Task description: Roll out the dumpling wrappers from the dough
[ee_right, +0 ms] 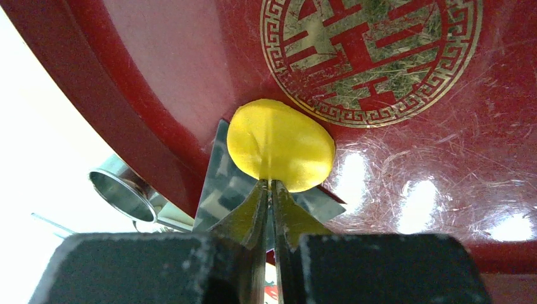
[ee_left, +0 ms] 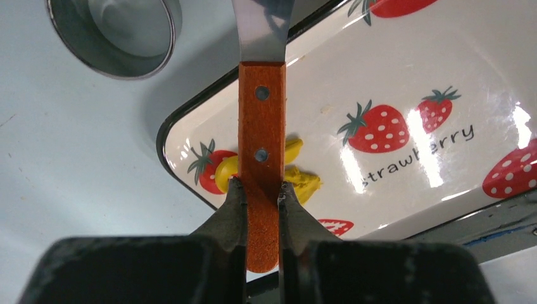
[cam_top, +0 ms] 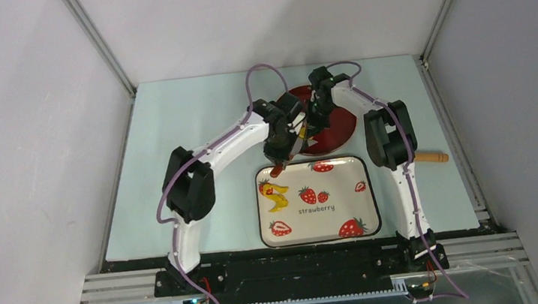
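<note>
Item, partly obscured: in the top view the fingertips of both hands and the small flat round bright-yellow dumpling wrapper are hidden under the converging arms. The pale wooden rolling pin is mostly covered by the right arm, with only one end shown. Lumps of irregular bright-yellow dough are half concealed behind the orange wooden riveted handle of a scraper, whose steel blade is cut off at the top of the left wrist view. Containers: a white rectangular strawberry-print tray holds the dough near its left end. A round red lacquered plate with a gold emblem lies under the wrapper. A shiny metal ring stands on the pale blue worktop beside the tray corner. The wrapper is slightly oval, its long axis running across the right wrist view. It lies over the blade tip; contact cannot be confirmed. The left hand is clamped on the scraper handle. The right hand is pinched nearly closed on the wrapper's near edge.
</note>
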